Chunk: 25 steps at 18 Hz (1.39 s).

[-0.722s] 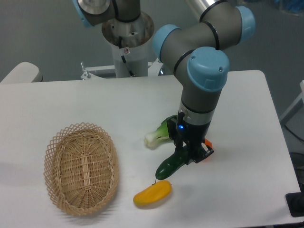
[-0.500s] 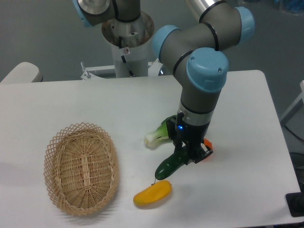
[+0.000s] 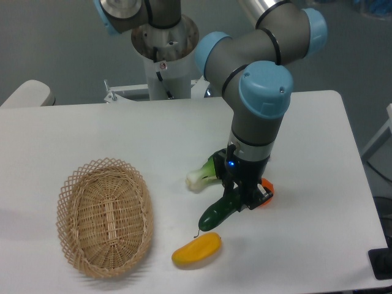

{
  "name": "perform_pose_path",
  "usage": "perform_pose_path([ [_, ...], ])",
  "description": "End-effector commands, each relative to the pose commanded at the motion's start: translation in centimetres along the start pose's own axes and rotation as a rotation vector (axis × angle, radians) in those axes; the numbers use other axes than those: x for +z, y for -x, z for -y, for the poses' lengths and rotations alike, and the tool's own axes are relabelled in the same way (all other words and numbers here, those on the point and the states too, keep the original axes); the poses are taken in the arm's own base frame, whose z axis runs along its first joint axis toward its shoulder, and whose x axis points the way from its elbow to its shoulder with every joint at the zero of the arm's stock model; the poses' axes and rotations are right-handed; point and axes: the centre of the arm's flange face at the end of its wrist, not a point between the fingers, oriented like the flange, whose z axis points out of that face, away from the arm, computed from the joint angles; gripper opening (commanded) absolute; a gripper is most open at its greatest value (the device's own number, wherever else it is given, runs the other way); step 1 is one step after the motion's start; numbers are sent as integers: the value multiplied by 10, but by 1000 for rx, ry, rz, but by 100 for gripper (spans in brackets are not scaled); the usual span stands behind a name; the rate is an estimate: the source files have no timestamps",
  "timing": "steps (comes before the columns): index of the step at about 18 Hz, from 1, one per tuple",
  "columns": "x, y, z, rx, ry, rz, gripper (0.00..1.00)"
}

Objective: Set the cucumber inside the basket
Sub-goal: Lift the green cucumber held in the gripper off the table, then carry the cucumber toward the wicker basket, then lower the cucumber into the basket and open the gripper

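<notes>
The cucumber [image 3: 215, 214] is slim, dark green and glossy. It hangs tilted from my gripper [image 3: 240, 199], which is shut on its upper right end, and its free end points down-left well above the table. The basket [image 3: 105, 217] is an oval tan wicker one at the front left of the table, with nothing in it. My gripper is well to the right of the basket.
A yellow oblong fruit [image 3: 196, 250] lies below the cucumber's tip. A bok choy [image 3: 204, 173] lies left of the gripper. A small orange thing [image 3: 266, 185] shows behind the gripper on the right. The arm's base [image 3: 164, 46] stands at the back.
My gripper has hardly moved with the cucumber in it. The other things have not moved.
</notes>
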Motion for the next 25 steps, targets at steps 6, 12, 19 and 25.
perform_pose_path([
  [6,7,-46,22,-83,27,-29,5],
  [12,42,-101,90,-329,99,-64,5],
  [19,86,-169,147,-462,198,-85,5],
  [25,110,-207,165,-538,251,-93,5],
])
